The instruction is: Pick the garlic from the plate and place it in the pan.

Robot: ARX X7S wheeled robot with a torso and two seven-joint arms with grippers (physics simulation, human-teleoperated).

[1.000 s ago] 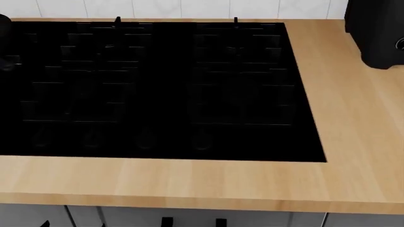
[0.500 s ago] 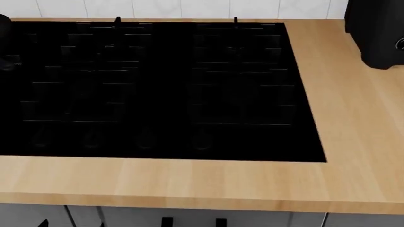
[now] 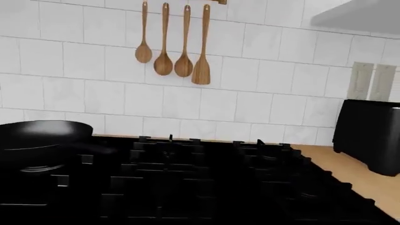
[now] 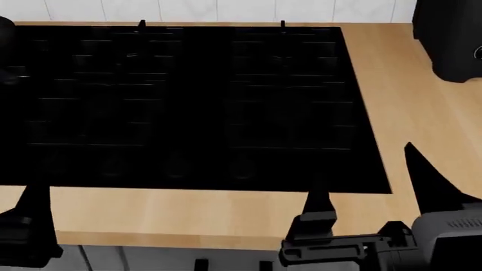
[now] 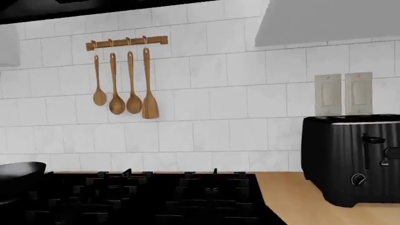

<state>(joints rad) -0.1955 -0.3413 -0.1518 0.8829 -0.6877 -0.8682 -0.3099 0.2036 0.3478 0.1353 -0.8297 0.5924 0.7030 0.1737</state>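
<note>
The garlic and the plate are out of view. The black pan (image 3: 39, 135) sits on the stove's far left burner; it also shows in the right wrist view (image 5: 18, 171). In the head view it is only a dark edge at the far left. My right gripper (image 4: 369, 183) is open and empty above the counter's front edge, right of the stove. Its fingers (image 4: 316, 200) stand wide apart. My left gripper (image 4: 8, 197) is at the lower left; a single finger (image 4: 34, 210) shows with none against it, so it stands open.
A black stove (image 4: 188, 101) fills the counter's middle, set in a wooden worktop (image 4: 188, 217). A black toaster (image 4: 448, 39) stands at the back right. Wooden spoons (image 3: 172, 44) hang on the tiled wall behind the stove.
Both grippers have risen into the head view at the bottom edge; a second ago neither showed. The view has shifted slightly.
</note>
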